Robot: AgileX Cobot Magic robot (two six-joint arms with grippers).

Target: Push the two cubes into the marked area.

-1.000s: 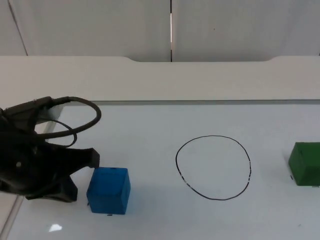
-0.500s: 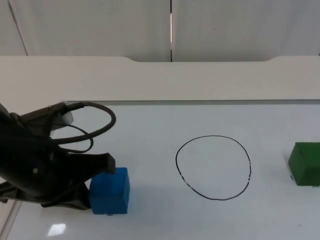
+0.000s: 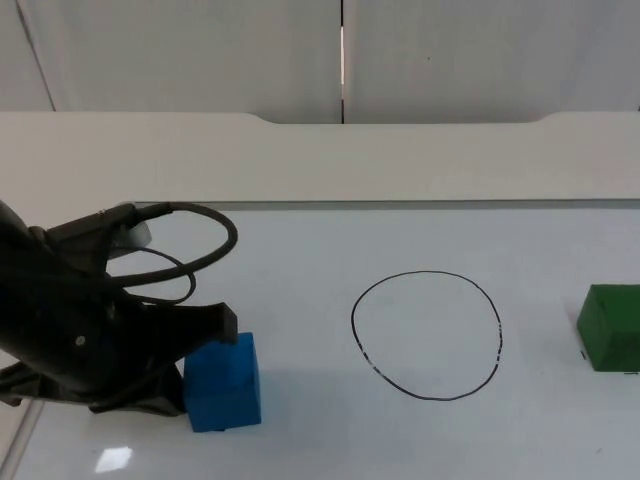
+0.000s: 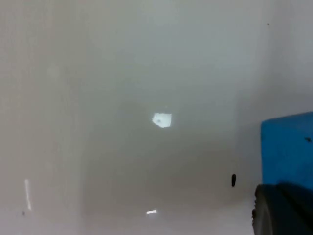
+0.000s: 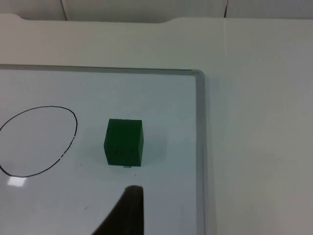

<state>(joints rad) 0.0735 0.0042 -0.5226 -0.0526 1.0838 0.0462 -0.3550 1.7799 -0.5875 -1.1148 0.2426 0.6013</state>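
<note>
The left gripper (image 3: 200, 355) is set against the blue cube (image 3: 224, 383) on its nine o'clock side, and it is pressed together. Compared with a second ago, the arm is seen further toward three o'clock and the cube is nudged slightly the same way, so the push is judged to be just begun. The cube lies well apart from the marked circle (image 3: 426, 335), at its nine o'clock. The green cube (image 3: 610, 328) sits untouched at the circle's three o'clock, outside the line. The right gripper (image 5: 128, 211) waits near the green cube (image 5: 123, 142); its state cannot be told
</note>
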